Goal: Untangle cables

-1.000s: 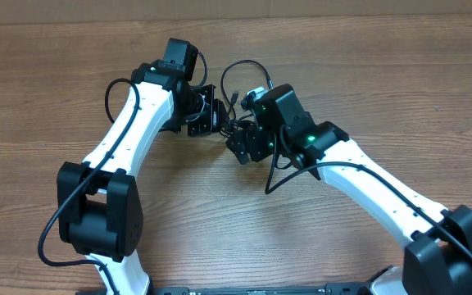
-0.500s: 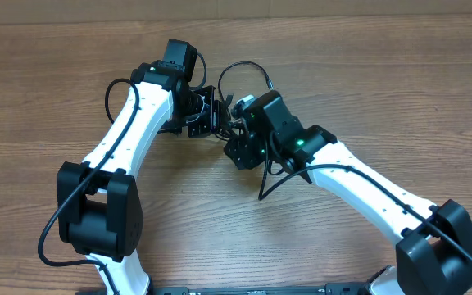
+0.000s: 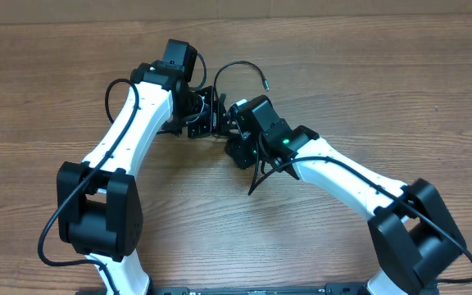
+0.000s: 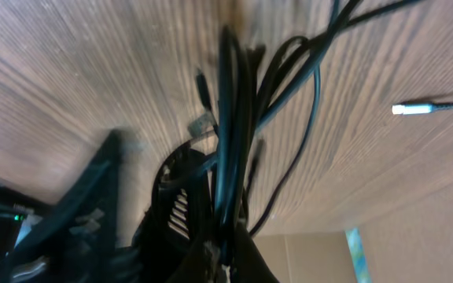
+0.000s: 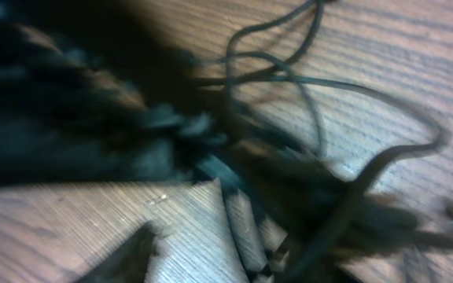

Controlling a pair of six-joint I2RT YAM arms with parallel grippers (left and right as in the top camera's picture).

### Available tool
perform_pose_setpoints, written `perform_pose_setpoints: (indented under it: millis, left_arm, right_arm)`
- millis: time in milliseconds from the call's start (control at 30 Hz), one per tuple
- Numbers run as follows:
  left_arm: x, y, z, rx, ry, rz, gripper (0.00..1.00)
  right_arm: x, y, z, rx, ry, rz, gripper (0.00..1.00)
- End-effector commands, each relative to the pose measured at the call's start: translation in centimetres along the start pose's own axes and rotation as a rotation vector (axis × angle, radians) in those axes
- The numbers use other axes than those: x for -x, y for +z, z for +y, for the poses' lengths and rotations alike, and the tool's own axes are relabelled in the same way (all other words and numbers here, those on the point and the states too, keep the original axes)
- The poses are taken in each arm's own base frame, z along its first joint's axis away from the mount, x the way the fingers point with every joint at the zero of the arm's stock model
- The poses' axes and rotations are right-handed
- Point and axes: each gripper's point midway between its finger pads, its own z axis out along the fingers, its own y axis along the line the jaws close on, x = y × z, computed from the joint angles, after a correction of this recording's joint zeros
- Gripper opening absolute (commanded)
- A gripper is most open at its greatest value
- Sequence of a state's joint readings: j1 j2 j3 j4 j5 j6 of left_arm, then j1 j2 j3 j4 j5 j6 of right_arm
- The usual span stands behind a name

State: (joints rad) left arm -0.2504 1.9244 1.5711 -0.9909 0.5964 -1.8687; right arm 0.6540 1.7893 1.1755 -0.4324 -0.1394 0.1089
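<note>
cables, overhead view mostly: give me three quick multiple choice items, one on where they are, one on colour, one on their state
1. Where does the bunch of cables sit?
a) between the two grippers
b) beside the arm bases
c) at the table's right edge

2. What colour are the cords?
a) white
b) black
c) red

3. How do they lie?
a) apart, in straight lines
b) bunched together, one loop arching out
c) coiled in a box

Answers:
1 a: the cables gather between the left gripper and the right gripper.
2 b: they show black against the wooden table.
3 b: the strands overlap in one bunch, and a loop curves away from it.
</note>
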Motion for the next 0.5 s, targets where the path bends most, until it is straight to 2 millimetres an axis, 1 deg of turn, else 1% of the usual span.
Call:
perform_pose_setpoints:
  millis: [0, 33, 100, 167, 267, 333, 400, 467]
  left_arm:
    - [-1.1, -0.9, 0.1, -0.007, -0.002, 0.038, 0.04]
    - [-0.8, -0.9, 0.0, -0.012, 0.014, 0.025, 0.04]
    - [0.1, -1.0, -0.3, -0.031, 0.071, -0.023, 0.04]
    - [1.5, -1.3, -1.1, -0.061, 0.148, -0.094, 0.04]
    - [3.7, -2.3, -2.7, -0.114, 0.237, -0.178, 0.04]
    - [5.1, -3.3, -4.1, -0.158, 0.313, -0.212, 0.04]
    - [6.3, -4.4, -5.3, -0.195, 0.358, -0.232, 0.04]
    - [7.6, -5.4, -6.1, -0.222, 0.385, -0.249, 0.04]
  right_arm:
    - [0.0, 0.3, 0.5, 0.026, 0.049, 0.009, 0.08]
    - [0.1, -0.2, 0.3, 0.022, 0.084, 0.011, 0.04]
    - [0.6, -1.5, -0.3, 0.011, 0.155, 0.013, 0.04]
    - [1.2, -3.8, -0.9, 0.016, 0.199, 0.016, 0.04]
    - [1.8, -8.1, -2.1, 0.043, 0.243, 0.015, 0.04]
    - [1.4, -10.9, -2.5, 0.097, 0.219, 0.026, 0.04]
    - [0.8, -13.0, -3.0, 0.146, 0.234, 0.036, 0.04]
    - [0.1, -14.9, -3.8, 0.184, 0.288, 0.040, 0.04]
